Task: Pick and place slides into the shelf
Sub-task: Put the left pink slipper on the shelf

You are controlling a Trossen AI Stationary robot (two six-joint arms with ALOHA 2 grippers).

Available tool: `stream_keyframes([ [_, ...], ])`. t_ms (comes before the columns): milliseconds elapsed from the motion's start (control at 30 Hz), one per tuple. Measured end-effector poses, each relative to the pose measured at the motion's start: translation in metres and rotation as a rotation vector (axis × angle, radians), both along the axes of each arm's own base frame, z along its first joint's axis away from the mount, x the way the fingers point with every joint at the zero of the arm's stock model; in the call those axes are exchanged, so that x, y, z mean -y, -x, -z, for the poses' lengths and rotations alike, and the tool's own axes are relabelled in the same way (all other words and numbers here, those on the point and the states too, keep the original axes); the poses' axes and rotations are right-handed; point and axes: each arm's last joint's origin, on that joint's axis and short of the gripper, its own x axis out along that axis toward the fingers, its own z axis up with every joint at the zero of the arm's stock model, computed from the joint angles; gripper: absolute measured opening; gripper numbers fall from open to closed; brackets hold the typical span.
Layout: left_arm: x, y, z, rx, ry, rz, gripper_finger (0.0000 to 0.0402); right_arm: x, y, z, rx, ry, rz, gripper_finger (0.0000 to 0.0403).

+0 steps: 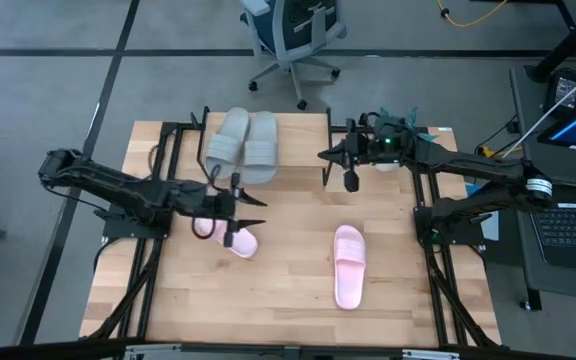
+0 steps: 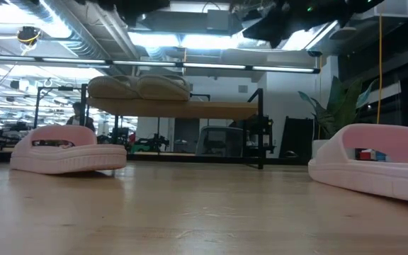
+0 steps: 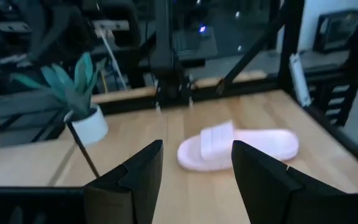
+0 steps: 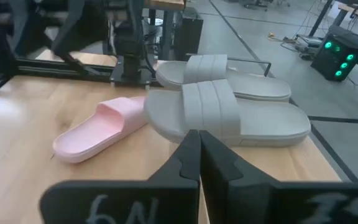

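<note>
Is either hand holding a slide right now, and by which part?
No. The left hand is open above a pink slide; the right hand is shut, empty.

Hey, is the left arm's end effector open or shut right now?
Open. In the left wrist view the left end effector shows its two dark fingers spread apart, empty, with a pink slide lying beyond the gap.

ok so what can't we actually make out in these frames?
- High view: left gripper and arm cover part of the left pink slide; contact unclear.
- Low view: right pink slide cut off by the picture's edge; the thing seen under its strap is too small to tell.
- Low view: shelf legs partly hidden behind the left pink slide.
- Right wrist view: the shut right gripper hides the near edge of a grey slide.
</note>
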Motion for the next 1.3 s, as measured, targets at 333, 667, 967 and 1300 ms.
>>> stream_keyframes([
  [333,0.017,0.026,-0.02,0.083,0.009,0.085,0.0185,-0.057,0.05,-0.032,0.018,-0.018,-0.152,0.0002],
  [667,0.033,0.032,-0.016,0.041,-0.006,0.083,0.0185,-0.111,0.063,-0.031,-0.023,-0.012,-0.168,0.0002],
  [967,0.044,0.036,-0.016,0.043,0.0,0.108,0.0185,-0.144,0.063,0.036,0.021,-0.099,-0.159,0.0003],
  [1300,0.045,0.037,-0.014,0.025,0.006,0.1,0.0185,-0.167,0.07,0.039,0.061,-0.118,-0.279,0.0003],
])
